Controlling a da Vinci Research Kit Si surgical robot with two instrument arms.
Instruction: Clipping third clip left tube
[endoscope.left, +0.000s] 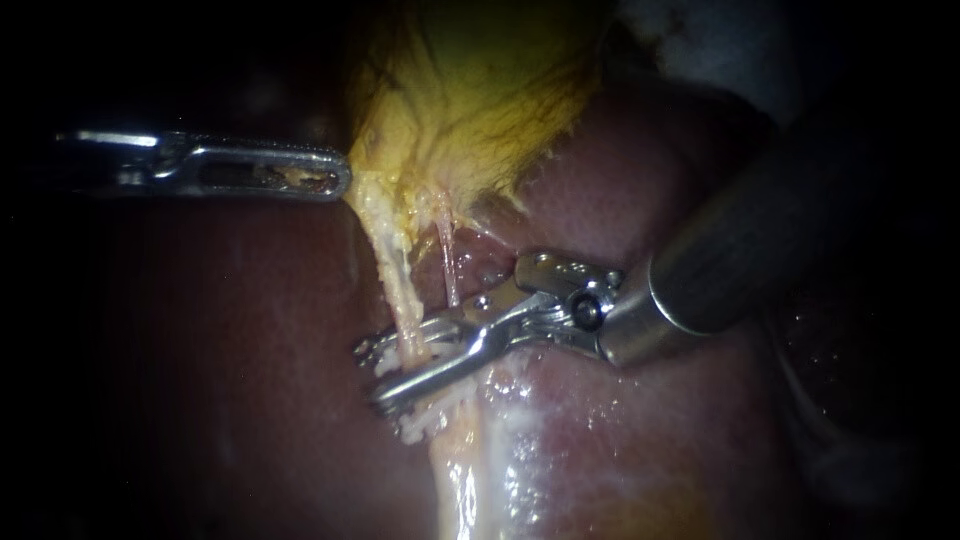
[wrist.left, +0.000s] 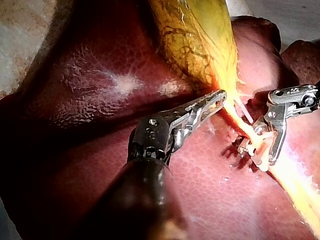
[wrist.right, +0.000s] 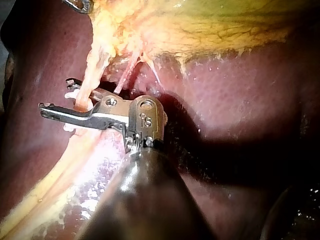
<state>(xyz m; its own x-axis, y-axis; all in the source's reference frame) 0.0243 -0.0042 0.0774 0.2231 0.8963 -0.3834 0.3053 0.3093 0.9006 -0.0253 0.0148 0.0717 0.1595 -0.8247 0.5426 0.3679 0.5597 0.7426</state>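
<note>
My left instrument (endoscope.left: 340, 180) comes in level from the left, its jaws shut on the lower edge of the yellow gallbladder (endoscope.left: 470, 90), as the left wrist view (wrist.left: 220, 96) also shows. From the gallbladder the cream left tube (endoscope.left: 395, 270) runs down over the liver (endoscope.left: 650, 440), with a thin pink right tube (endoscope.left: 447, 262) beside it. My right instrument (endoscope.left: 370, 378) reaches in from the right with its jaws open, one on each side of the left tube (wrist.right: 82, 92). White clips (endoscope.left: 415, 425) sit on that tube right at the jaws (wrist.left: 261, 164).
Dark red liver (wrist.left: 100, 90) lies all around the tubes. The right instrument's thick shaft (endoscope.left: 760, 250) crosses the liver at the right. A pale wet strand (endoscope.left: 470, 490) carries on downward below the clips.
</note>
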